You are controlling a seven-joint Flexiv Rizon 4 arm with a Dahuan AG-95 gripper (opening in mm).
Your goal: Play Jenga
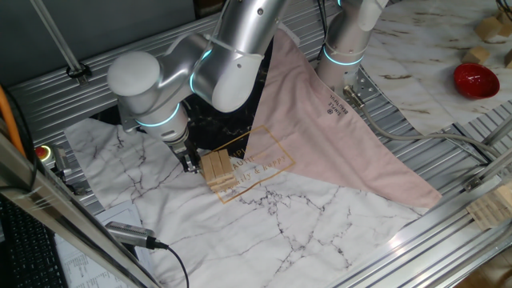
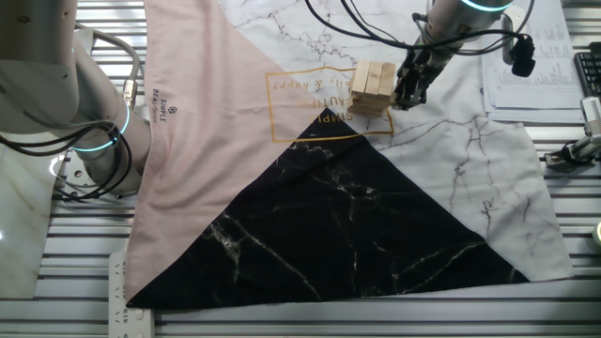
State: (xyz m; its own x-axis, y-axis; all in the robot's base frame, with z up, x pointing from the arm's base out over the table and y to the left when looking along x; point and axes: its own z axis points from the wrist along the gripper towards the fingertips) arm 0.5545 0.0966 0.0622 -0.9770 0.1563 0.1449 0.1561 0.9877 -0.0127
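Observation:
The Jenga stack (image 1: 218,170) (image 2: 373,86) is a small low pile of tan wooden blocks standing on the marble-print part of the cloth, by a gold printed square. My gripper (image 1: 190,163) (image 2: 409,91) points down right beside the stack, at block height, with its dark fingertips against the stack's side. The fingers look pressed together, and no block shows between them. The arm's silver body hangs over the cloth behind the stack in one fixed view.
A pink, black and marble-print cloth (image 2: 216,141) covers the table. A second arm's base (image 1: 344,48) (image 2: 94,127) stands at the cloth's edge. A red bowl-like object (image 1: 476,80), loose wooden pieces (image 1: 490,28) and a slatted wooden piece (image 1: 490,210) lie far off.

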